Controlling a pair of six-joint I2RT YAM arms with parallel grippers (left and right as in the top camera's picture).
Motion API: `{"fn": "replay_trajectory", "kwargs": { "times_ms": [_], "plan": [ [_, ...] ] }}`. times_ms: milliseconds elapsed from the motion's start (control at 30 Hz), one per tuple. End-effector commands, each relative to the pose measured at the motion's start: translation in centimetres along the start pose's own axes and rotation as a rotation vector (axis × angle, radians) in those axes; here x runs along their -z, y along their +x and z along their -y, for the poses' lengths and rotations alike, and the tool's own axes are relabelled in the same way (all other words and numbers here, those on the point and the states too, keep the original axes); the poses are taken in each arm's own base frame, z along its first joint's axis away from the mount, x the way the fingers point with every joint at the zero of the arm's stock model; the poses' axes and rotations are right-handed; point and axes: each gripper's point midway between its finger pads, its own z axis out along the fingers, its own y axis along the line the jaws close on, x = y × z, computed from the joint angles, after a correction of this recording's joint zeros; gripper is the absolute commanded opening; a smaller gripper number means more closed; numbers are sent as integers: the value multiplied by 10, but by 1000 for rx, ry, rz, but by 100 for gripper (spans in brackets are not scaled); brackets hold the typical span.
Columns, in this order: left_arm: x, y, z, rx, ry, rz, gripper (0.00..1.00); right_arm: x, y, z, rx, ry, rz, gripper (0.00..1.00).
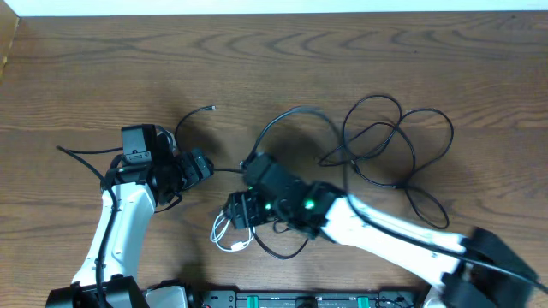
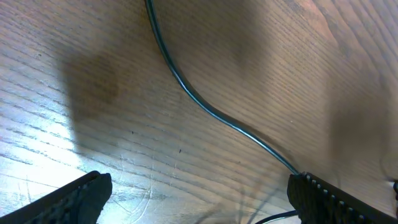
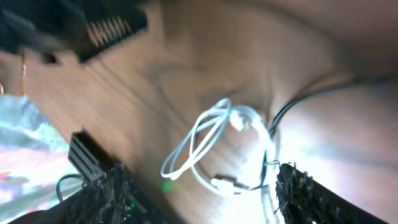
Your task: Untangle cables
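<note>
Right gripper [image 3: 205,183] hangs spread over the white cable [image 3: 205,140], coil between its jaws; left gripper [image 2: 199,196], likewise spread, stands farther from that cable, straddling the black cable [image 2: 205,109].

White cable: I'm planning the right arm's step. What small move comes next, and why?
Probably lower the right gripper and close it on the white cable: its jaws stand open and the white cable lies loose on the table, ungripped, a black cable beside it.

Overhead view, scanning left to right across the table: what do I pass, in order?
left gripper → white cable, bunched in a small coil → black cable, its big loose loops on the right.
</note>
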Motion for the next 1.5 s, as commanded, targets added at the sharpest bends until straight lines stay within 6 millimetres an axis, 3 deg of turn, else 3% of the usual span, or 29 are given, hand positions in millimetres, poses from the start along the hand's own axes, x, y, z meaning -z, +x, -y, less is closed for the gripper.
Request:
{"fn": "replay_trajectory", "kwargs": {
  "times_ms": [0,133,267,333,367,433,467,533,700,900,1200,1300,1433,1467],
  "plan": [
    [-2,2,-4,3,-14,-6,96,-27,30,-6,-191,-36,-144,77],
    [-2,2,-4,3,-14,-6,96,-49,42,-9,-292,-64,-208,86],
    [-2,2,-4,3,-14,-6,96,-63,41,-13,-312,-96,-207,91],
    [-2,2,-4,4,-14,-6,96,-67,38,-15,-302,-111,-193,86],
    [-2,2,-4,3,-14,-6,95,-68,36,-19,-295,-126,-185,65],
    [-2,2,-4,3,-14,-6,96,-68,32,-21,-283,-140,-170,7],
    [-2,2,-4,3,-14,-6,96,-67,28,-24,-247,-157,-158,1],
    [-2,2,-4,3,-14,-6,96,-62,22,-33,-155,-212,-149,1],
    [-2,2,-4,3,-14,-6,96,-29,4,-57,25,-313,-83,1],
    [-2,2,-4,3,-14,-6,96,31,-24,-65,174,-211,150,1],
    [-2,2,-4,3,-14,-6,96,116,-29,-95,437,-269,313,1],
    [-2,2,-4,3,-14,-6,96,136,-31,-101,513,-282,363,1],
    [-2,2,-4,3,-14,-6,96,165,-43,-101,521,-249,479,1],
    [-2,2,-4,3,-14,-6,96,184,-51,-101,513,-231,553,1]
  ]
}}
